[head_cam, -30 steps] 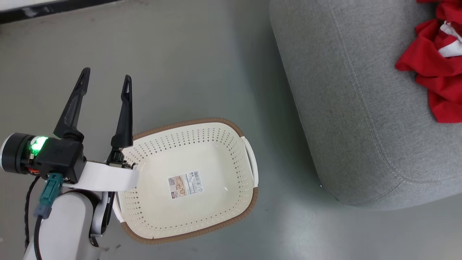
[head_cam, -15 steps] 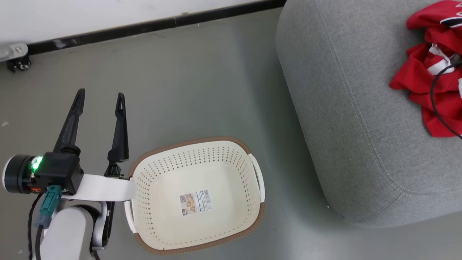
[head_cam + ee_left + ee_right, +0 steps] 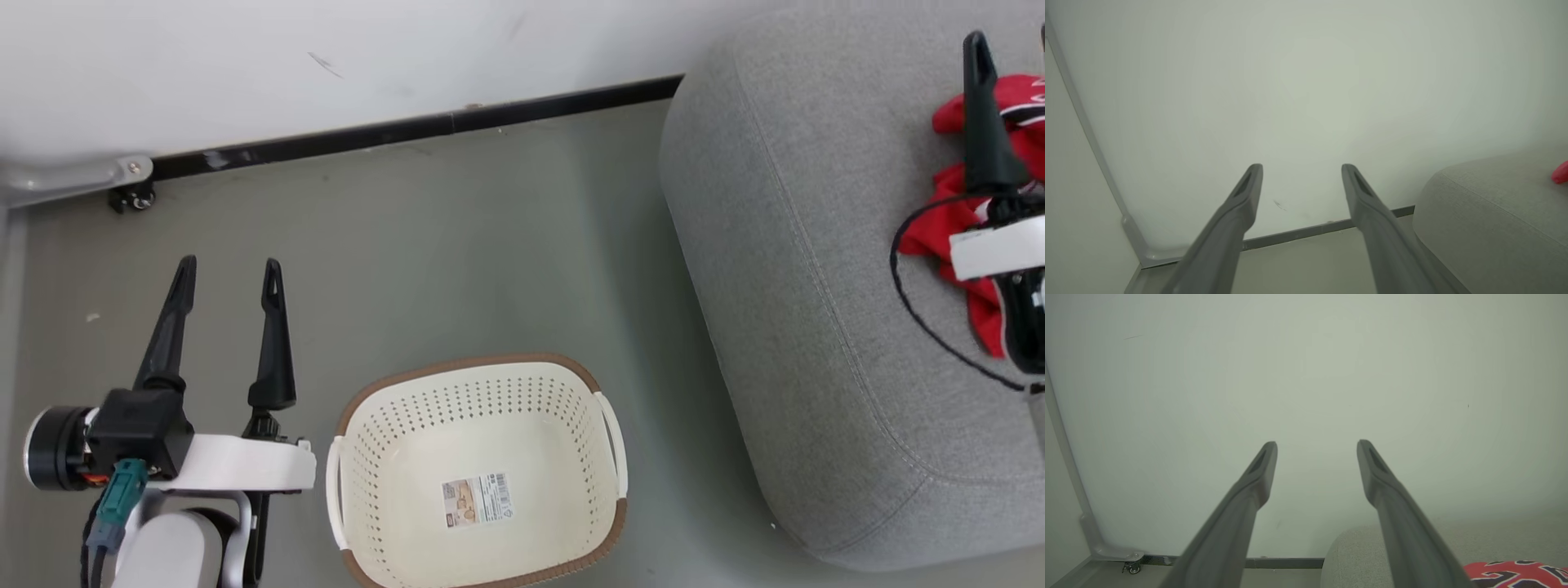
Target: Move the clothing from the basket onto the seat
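The cream-white basket (image 3: 457,364) stands on the floor with nothing in it but its label sticker (image 3: 476,500). Left of it my left gripper (image 3: 230,265) hangs open and holds nothing; its wrist view shows the spread fingers of that gripper (image 3: 1302,167) against the wall. The grey seat (image 3: 816,286) lies at the right, also seen as seat (image 3: 1494,212) and seat (image 3: 1355,555). The red clothing (image 3: 935,233) lies crumpled on it, partly hidden by my right gripper (image 3: 1008,37), which hovers above it, open and holding nothing, as its wrist view of the gripper (image 3: 1318,444) shows. Clothing (image 3: 1515,573) with black-and-white print shows below its fingers.
A white wall with a black baseboard (image 3: 408,131) runs behind the grey floor. A caster on a metal bracket (image 3: 131,196) sits at the far left by the wall. Open floor separates basket and seat.
The head camera has tilted up, so the wall now shows and everything sits lower. My right gripper has come into view over the clothing. The left gripper stays open.
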Tool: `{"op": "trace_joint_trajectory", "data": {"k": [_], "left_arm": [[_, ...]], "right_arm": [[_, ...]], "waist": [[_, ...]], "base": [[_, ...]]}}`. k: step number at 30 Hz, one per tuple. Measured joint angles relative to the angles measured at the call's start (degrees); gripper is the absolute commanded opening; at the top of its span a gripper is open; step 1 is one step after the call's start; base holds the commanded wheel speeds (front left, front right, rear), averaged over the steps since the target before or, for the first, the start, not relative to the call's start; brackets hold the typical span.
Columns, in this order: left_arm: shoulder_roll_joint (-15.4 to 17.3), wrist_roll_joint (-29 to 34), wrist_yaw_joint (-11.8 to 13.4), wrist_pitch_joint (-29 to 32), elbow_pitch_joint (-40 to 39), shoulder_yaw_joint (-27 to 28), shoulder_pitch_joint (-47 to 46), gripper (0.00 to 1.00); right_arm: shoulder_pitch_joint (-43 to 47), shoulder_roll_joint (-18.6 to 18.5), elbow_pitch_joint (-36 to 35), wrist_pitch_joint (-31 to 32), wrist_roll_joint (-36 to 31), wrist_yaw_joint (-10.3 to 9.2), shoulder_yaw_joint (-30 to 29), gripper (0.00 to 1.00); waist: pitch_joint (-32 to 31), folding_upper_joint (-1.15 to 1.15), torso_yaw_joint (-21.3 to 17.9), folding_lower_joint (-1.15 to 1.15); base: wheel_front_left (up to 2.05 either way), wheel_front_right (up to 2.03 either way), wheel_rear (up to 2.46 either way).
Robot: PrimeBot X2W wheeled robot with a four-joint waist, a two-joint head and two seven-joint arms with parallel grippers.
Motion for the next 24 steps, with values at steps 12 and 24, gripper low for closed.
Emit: {"op": "trace_joint_trajectory", "data": {"k": [12, 24], "left_arm": [[-2.0, -0.1, 0.0, 0.0, 0.9, -0.5, 5.2, 1.00], [-3.0, -0.1, -0.6, 0.0, 2.4, -2.3, 9.0, 1.00]], "right_arm": [[10.9, 5.5, -2.5, -0.6, -0.6, 0.00, -1.4, 1.00], [21.1, 9.5, -3.9, -0.5, -3.1, 0.00, -1.8, 1.00]], "waist": [[-6.0, 0.00, 3.5, 0.00], [-10.9, 0.00, 6.3, 0.00]], "base": [[0.00, 0.00, 0.00], [0.00, 0.00, 0.00]]}}
